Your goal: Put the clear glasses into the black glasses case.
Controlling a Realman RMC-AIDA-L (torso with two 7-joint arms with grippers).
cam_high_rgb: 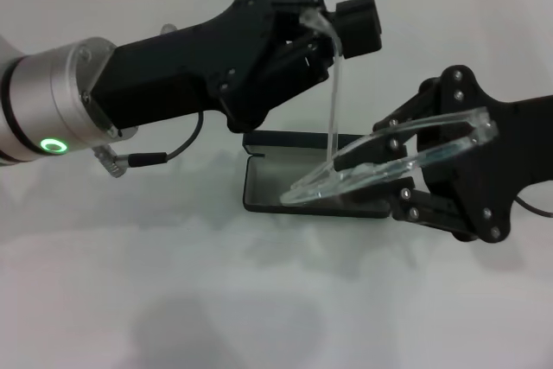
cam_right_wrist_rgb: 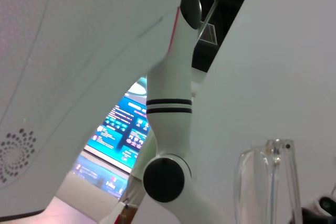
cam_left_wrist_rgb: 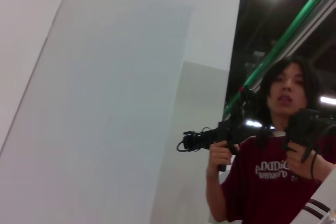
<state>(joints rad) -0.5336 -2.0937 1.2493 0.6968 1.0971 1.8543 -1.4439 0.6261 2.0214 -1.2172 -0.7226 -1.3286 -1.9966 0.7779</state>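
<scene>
Left gripper (cam_high_rgb: 321, 28) upper centre of head view, pinching tip of upright temple arm; clear glasses (cam_high_rgb: 380, 170) centre-right, held above open black glasses case (cam_high_rgb: 259, 181) on white table (cam_high_rgb: 173, 300); right gripper (cam_high_rgb: 399, 157) right of frame, fingers clamped on front frame; cable (cam_high_rgb: 164, 157) dangles left of case; person (cam_left_wrist_rgb: 278, 161) in left wrist view.

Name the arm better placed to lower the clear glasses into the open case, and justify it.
Right. The right gripper grips the clear glasses by the front, directly above the black glasses case; the left gripper only pinches one raised arm tip.
</scene>
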